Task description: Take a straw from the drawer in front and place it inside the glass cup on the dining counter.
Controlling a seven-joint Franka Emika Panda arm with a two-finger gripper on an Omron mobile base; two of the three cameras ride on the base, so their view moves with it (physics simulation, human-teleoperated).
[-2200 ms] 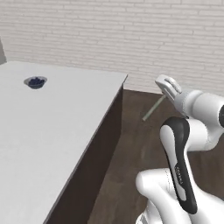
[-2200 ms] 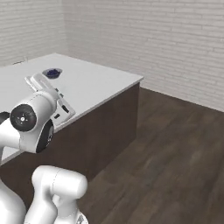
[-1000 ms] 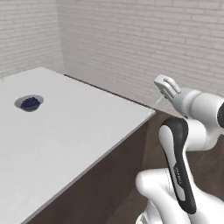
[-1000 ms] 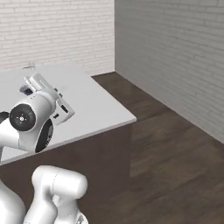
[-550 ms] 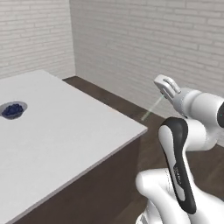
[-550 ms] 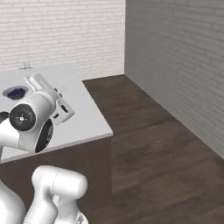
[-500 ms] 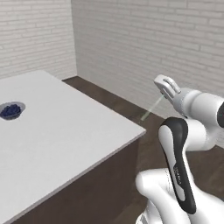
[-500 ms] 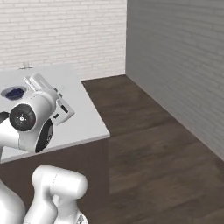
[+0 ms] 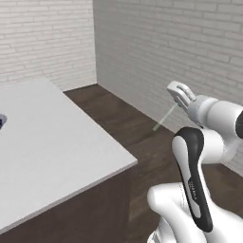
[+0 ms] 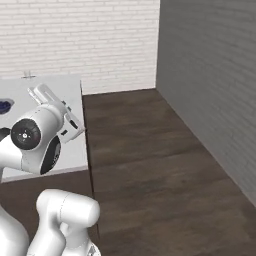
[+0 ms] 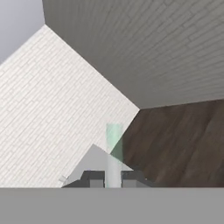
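Observation:
My gripper [image 9: 177, 95] is raised over the dark floor to the right of the dining counter [image 9: 52, 142], shut on the straw [image 9: 164, 118], a thin pale green stick slanting down-left from the fingers. In the hand view the straw [image 11: 113, 146] stands up between the two dark fingertips [image 11: 93, 177] of the gripper [image 11: 113, 178], with a corner of the dining counter [image 11: 94, 161] beyond it. In the right base view the gripper [image 10: 39, 93] is over the white dining counter [image 10: 60, 90]. A tiny clear glass cup [image 10: 26, 75] stands at that counter's far edge. The drawer is out of view.
A grey bowl with blue contents [image 10: 4, 105] sits on the counter's left part. White brick walls [image 10: 90, 40] and a grey brick wall [image 10: 210, 75] meet at a corner beyond. Dark wood floor [image 10: 150, 150] spreads to the right of the counter.
The whole picture has shifted, so the base has turned: counter and bowl slid left and the grey wall came into view. The arm keeps its pose with the straw still gripped.

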